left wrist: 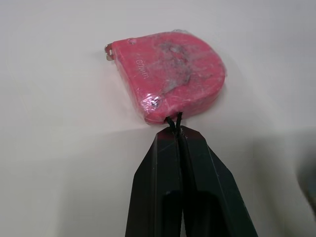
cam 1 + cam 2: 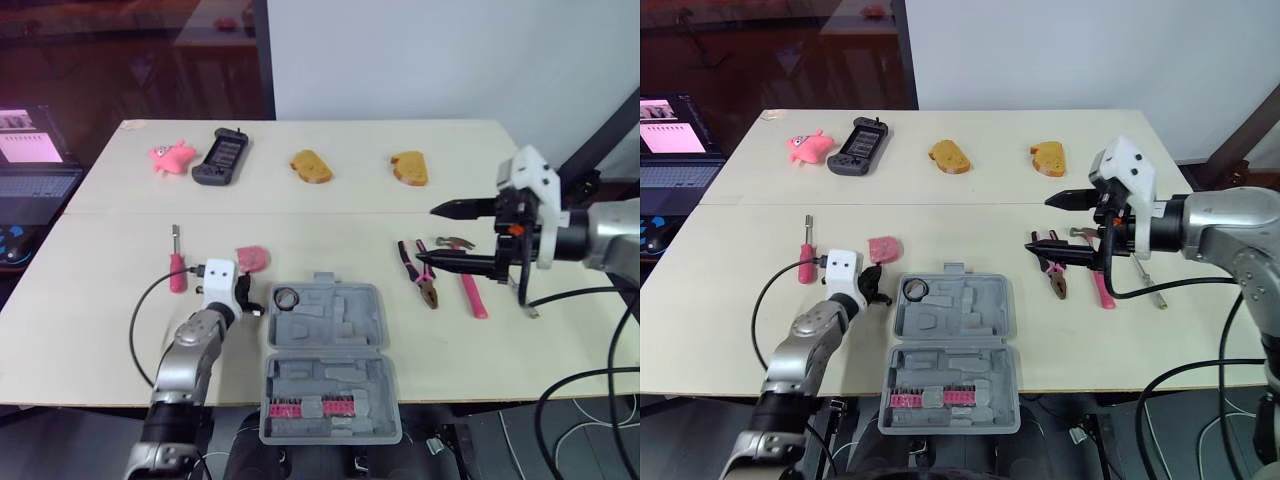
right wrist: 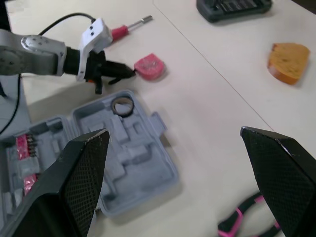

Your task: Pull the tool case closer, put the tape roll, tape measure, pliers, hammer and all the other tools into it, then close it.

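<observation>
Left gripper (image 1: 175,129) jaws are pressing together on the thin black cord of the pink plastic tape measure (image 1: 170,74), which is lying on the beige worktop (image 2: 100,330) just past the tips, left of the open grey plastic tool case (image 2: 340,325). Right gripper (image 2: 425,234) jaws are hanging wide apart over the pink-handled pliers (image 2: 422,275), and the lower finger is covering part of the pink-handled hammer (image 2: 470,290).

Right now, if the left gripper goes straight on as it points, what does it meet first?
The tape measure, lying just ahead of the left gripper; its black cord seems pinched.
</observation>
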{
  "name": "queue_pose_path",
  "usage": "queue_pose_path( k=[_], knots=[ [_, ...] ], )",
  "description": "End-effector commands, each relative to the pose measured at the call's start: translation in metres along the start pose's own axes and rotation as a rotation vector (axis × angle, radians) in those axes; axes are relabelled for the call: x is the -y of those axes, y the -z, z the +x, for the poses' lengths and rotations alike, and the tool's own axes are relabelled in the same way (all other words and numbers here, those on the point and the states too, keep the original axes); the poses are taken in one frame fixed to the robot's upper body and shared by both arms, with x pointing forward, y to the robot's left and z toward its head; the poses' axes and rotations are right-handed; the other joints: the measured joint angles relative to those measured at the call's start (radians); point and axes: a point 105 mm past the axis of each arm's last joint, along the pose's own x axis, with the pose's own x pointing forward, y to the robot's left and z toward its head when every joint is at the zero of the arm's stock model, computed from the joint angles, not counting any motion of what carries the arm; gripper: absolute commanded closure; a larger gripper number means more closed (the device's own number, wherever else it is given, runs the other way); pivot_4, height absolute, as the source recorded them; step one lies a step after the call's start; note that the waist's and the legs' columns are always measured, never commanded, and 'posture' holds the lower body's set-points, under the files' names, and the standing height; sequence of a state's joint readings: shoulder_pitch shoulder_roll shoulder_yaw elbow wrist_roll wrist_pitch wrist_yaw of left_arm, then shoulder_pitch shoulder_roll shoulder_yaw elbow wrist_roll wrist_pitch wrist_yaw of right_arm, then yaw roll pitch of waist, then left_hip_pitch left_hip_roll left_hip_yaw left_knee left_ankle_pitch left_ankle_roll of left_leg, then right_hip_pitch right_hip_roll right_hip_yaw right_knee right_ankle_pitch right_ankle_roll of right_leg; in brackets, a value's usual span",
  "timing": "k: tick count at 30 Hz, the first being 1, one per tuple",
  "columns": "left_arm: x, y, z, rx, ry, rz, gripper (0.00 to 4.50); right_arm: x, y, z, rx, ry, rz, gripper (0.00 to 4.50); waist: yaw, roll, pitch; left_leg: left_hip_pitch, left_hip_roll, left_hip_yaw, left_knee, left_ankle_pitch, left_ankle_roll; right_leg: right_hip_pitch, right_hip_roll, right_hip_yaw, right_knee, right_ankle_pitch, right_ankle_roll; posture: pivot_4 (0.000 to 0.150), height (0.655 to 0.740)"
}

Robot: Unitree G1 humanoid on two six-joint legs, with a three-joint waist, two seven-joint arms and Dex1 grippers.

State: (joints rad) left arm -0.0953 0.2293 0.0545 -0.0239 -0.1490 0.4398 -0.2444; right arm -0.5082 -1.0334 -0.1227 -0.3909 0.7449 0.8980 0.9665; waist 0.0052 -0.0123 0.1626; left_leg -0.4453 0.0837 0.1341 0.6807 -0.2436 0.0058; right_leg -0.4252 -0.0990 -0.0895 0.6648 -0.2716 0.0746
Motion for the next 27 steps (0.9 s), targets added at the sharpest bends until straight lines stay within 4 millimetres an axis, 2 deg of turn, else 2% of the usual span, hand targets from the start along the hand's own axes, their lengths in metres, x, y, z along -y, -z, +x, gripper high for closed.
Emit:
queue_pose_path(
  k=[1,6,11,15,20,27],
  knots=[
    [-0.004,0.011,-0.029,-0.061,0.057,0.012,4.45,-0.004,-0.007,0.007,0.044,-0.025,-0.044,0.0,-0.003,0.0,0.0,0.0,0.0,0.0,0.0,0.0,0.0,-0.001,0.0,0.0,0.0,0.0,0.0,0.15,0.7188],
    [-0.018,0.036,-0.081,-0.17,0.085,0.024,4.45,-0.009,-0.001,0.02,0.038,-0.089,-0.043,0.0,-0.016,0.001,0.0,0.0,0.002,0.0,-0.001,0.0,0.0,-0.001,-0.002,0.0,0.0,-0.002,-0.004,0.15,0.7188],
    [-0.017,0.046,-0.113,-0.231,0.118,0.021,4.45,-0.011,0.004,0.028,0.039,-0.12,-0.037,0.0,-0.017,0.001,0.0,0.001,0.001,0.0,-0.002,0.0,-0.001,-0.004,-0.004,0.0,-0.002,-0.003,-0.004,0.15,0.7188],
    [-0.019,0.052,-0.123,-0.267,0.14,0.048,4.45,-0.011,0.005,0.032,0.04,-0.125,-0.025,0.0,-0.016,0.002,0.0,0.001,0.001,0.0,-0.003,-0.001,-0.001,-0.005,-0.004,0.0,-0.002,-0.003,-0.005,0.15,0.7188],
    [-0.008,0.058,-0.138,-0.304,0.223,0.045,4.45,-0.011,0.007,0.035,0.03,-0.137,-0.023,0.0,-0.019,0.002,0.0,0.0,0.001,0.0,-0.004,-0.001,-0.001,-0.005,-0.005,0.0,-0.004,-0.003,-0.005,0.15,0.7188],
    [-0.012,0.053,-0.137,-0.292,0.218,0.042,4.45,-0.018,0.001,0.044,0.058,-0.182,-0.053,0.0,-0.017,0.002,0.001,0.0,0.001,0.0,-0.004,-0.001,-0.001,-0.005,-0.005,0.0,-0.005,-0.003,-0.005,0.15,0.7188]
  ],
)
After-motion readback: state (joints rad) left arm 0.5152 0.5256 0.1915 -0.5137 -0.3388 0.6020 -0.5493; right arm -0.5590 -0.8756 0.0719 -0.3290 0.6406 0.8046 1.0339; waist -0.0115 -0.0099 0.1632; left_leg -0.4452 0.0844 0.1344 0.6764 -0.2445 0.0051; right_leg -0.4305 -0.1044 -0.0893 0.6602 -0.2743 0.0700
